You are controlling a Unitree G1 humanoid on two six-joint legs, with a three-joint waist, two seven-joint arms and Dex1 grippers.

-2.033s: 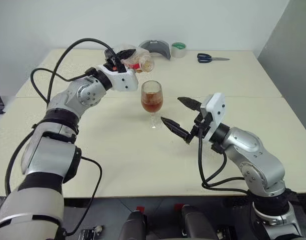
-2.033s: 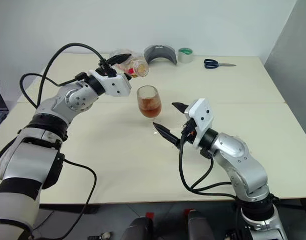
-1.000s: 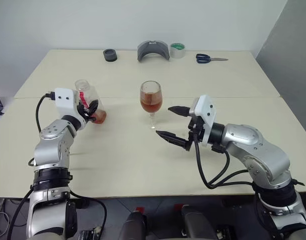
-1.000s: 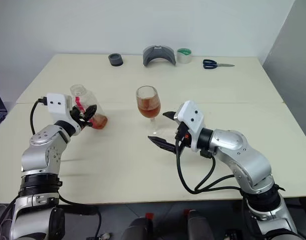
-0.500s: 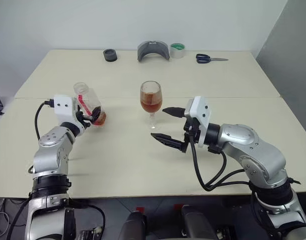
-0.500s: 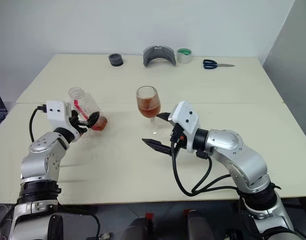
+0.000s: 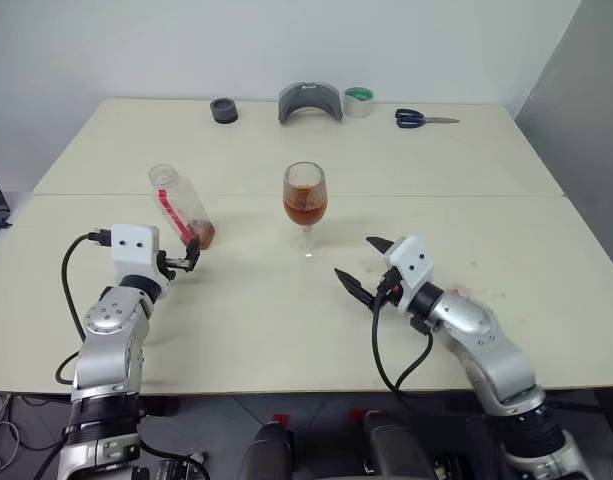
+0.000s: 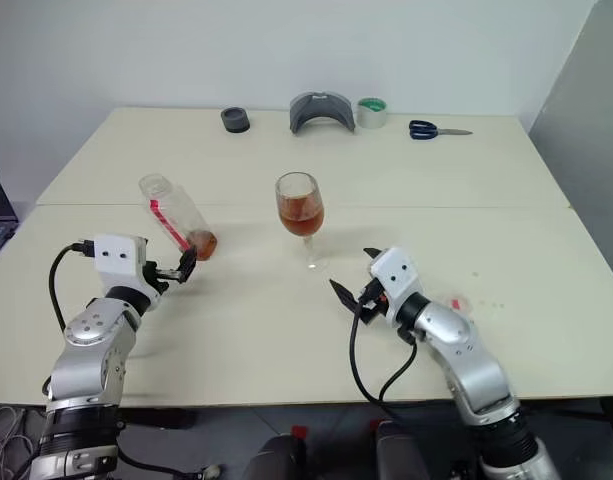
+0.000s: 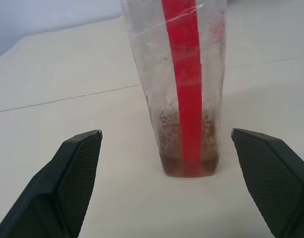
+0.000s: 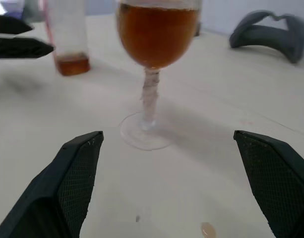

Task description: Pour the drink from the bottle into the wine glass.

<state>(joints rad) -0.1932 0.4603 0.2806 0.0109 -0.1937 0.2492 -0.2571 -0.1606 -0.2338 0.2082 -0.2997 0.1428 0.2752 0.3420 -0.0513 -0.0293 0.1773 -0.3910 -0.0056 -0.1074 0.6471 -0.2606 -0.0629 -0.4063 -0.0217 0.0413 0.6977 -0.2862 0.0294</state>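
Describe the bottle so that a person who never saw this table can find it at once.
On the cream table, look at the robot's left side, just ahead of the open left gripper. The bottle stands there uncapped, clear plastic with a red strip and only a little brown drink left, unlike the well-filled wine glass at the centre.

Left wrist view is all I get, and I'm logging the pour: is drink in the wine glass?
Observer: Yes, the wine glass is roughly half full of the drink.
Operator: Is the glass upright?
Observer: It stands upright on the table, between the two arms.
Operator: Where's the right gripper?
Observer: The right gripper is open, near the glass foot but apart from it.
Operator: Is the bottle's cap on?
Observer: No cap on the bottle; a small pink-red thing lies beside the right arm, too small to name.
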